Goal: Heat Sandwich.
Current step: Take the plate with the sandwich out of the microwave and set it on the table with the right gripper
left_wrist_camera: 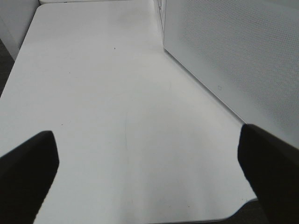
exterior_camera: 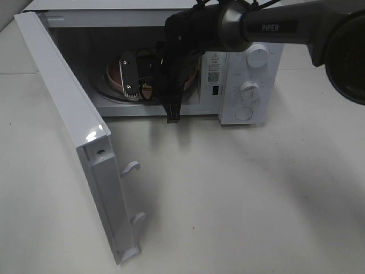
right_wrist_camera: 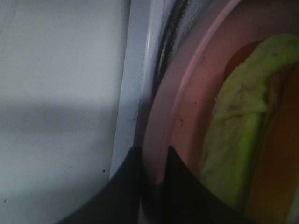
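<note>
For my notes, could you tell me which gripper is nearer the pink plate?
Right. The right gripper grips the pink plate by its rim; the left gripper hangs open over the table.

The right wrist view is blurred, and the sandwich [right_wrist_camera: 238, 140] runs off the picture's edge, showing only green and tan patches. In the high view the right arm [exterior_camera: 199, 28] covers most of the pink plate [exterior_camera: 114, 73] in the microwave [exterior_camera: 251, 63], hiding the sandwich, and the panel's print is too small to read. The left claw [left_wrist_camera: 147, 175] shows only 2 dark fingers, both cropped.
</note>
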`<act>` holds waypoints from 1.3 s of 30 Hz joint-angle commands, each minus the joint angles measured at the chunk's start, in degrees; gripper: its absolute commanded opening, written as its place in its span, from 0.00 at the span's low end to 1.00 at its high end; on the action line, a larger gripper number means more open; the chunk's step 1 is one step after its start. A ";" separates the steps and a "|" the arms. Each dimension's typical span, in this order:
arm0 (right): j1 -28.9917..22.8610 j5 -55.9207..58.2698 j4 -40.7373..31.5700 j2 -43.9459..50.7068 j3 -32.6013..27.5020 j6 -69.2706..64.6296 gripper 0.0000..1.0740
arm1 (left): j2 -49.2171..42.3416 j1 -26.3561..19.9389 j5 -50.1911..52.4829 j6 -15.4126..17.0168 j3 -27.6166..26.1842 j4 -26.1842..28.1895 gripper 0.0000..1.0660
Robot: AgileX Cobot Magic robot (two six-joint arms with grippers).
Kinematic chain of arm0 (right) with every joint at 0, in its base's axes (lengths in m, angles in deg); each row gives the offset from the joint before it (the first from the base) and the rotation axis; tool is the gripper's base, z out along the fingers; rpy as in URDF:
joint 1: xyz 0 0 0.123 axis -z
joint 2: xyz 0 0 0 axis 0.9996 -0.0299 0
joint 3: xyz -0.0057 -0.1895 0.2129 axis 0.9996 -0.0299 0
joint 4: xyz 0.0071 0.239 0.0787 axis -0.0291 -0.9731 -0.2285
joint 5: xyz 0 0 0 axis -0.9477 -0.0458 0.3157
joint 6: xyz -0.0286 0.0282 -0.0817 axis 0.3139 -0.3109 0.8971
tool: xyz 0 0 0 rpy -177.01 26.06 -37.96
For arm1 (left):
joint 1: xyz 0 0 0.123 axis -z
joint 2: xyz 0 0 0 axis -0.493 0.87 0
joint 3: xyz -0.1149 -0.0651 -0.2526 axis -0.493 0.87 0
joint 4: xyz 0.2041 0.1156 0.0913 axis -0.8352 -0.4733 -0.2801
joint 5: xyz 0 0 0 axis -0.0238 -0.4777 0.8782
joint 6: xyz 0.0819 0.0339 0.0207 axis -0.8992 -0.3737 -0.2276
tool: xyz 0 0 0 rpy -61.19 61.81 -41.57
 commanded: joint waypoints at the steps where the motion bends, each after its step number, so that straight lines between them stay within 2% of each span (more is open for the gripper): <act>1: 0.00 4.41 -0.69 0.23 -0.34 2.23 0.00 | -0.80 -0.06 0.86 0.17 -0.06 0.34 0.94; 19: -0.69 3.95 -2.64 5.39 -1.78 10.31 0.00 | -0.80 -0.06 0.86 0.17 -0.06 0.34 0.94; 22: -0.69 0.06 -2.69 7.85 -6.42 11.69 0.00 | -0.80 -0.06 0.86 0.17 -0.06 0.34 0.94; 24: -0.69 -0.80 -2.58 8.54 -7.51 12.20 0.00 | -0.80 -0.06 0.86 0.17 -0.06 0.34 0.94; 27: -0.69 -4.81 -2.58 11.63 -13.18 14.27 0.00 | -0.80 -0.06 0.86 0.17 -0.06 0.34 0.94; 29: -0.69 -5.16 -2.58 12.26 -14.27 14.90 0.00 | -0.80 -0.06 0.86 0.17 -0.06 0.34 0.94; 30: -0.69 -6.30 -2.69 14.04 -17.07 16.67 0.00 | -0.80 -0.06 0.86 0.17 -0.06 0.34 0.94; 39: -0.69 -7.96 -5.21 20.74 -25.38 21.43 0.00 | -0.80 -0.06 0.86 0.17 -0.06 0.34 0.94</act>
